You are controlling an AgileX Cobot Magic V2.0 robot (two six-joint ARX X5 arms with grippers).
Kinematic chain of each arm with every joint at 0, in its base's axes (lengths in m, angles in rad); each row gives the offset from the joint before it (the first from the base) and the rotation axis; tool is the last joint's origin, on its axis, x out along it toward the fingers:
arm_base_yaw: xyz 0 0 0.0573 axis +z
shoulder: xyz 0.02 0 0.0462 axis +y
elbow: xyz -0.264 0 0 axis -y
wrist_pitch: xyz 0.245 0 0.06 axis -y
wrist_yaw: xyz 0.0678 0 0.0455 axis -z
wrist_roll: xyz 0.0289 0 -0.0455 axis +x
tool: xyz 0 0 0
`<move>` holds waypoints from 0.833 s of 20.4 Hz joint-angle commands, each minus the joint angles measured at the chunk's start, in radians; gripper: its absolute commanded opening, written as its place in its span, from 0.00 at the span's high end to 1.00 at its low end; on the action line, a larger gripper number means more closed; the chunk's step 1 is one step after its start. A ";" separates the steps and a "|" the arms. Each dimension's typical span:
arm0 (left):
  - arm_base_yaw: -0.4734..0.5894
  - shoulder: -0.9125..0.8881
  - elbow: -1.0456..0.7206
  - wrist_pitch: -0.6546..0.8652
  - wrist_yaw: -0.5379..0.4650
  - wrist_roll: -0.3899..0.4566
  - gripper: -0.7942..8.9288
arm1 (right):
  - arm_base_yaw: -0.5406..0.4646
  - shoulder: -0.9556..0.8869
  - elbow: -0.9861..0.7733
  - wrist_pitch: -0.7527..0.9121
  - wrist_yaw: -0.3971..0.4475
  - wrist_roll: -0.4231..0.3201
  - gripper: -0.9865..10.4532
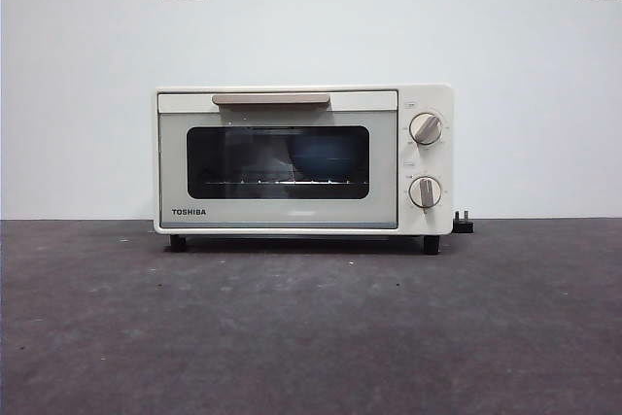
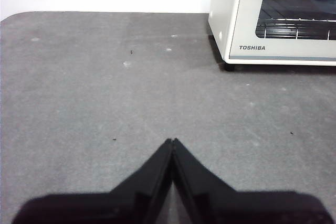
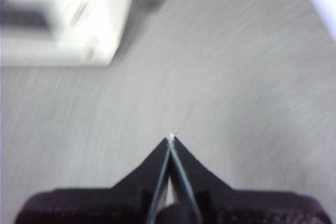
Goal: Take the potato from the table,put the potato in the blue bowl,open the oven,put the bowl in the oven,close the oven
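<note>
— Where the flat dark grey speckled table meets the white wall, what stands there?

— The small cream-white Toshiba toaster oven, squarely facing the front camera. Its dark glass door is shut, the beige bar handle lies level along the top edge, and two round knobs sit one above the other on the right panel.

— And the round light-blue bowl?

— It shows dimly through the glass — a bluish rounded shape on the wire rack inside the oven, toward the right of the window. The potato cannot be made out; the glass is too dark to tell whether anything lies in the bowl.

— The arms?

— Neither enters the front view. The left gripper hangs over bare table, its two black jaws pressed together at the tips and holding nothing; the oven stands well apart from it. The right gripper also has its jaws together and empty, over bare table, though its picture is smeared with blur — the oven is only a pale block there.
</note>
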 commanded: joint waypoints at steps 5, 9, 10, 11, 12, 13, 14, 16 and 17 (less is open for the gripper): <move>0.002 0.005 -0.009 0.011 0.001 -0.005 0.92 | -0.363 -0.135 -0.438 0.687 -0.523 -0.212 0.91; 0.002 0.006 -0.009 0.011 0.000 -0.005 0.92 | -0.472 -0.226 -0.659 0.927 -0.569 -0.212 0.91; 0.002 0.006 -0.009 0.011 0.000 -0.005 0.92 | -0.484 -0.245 -0.693 0.948 -0.555 -0.214 0.91; 0.002 0.006 -0.009 0.011 0.001 -0.005 0.92 | -0.496 -0.267 -0.734 0.972 -0.535 -0.215 0.91; 0.002 0.006 -0.009 0.011 0.001 -0.005 0.92 | -0.504 -0.288 -0.774 0.992 -0.518 -0.215 0.91; 0.002 0.006 -0.009 0.011 0.001 -0.005 0.92 | -0.508 -0.305 -0.809 1.007 -0.504 -0.215 0.91; 0.002 0.006 -0.009 0.011 0.001 -0.005 0.92 | -0.509 -0.321 -0.847 1.019 -0.491 -0.214 0.91; 0.002 0.006 -0.009 0.011 0.000 -0.005 0.92 | -0.509 -0.350 -0.916 1.044 -0.482 -0.216 0.91; 0.002 0.006 -0.009 0.011 0.001 -0.005 0.92 | -0.509 -0.366 -0.951 1.062 -0.483 -0.216 0.91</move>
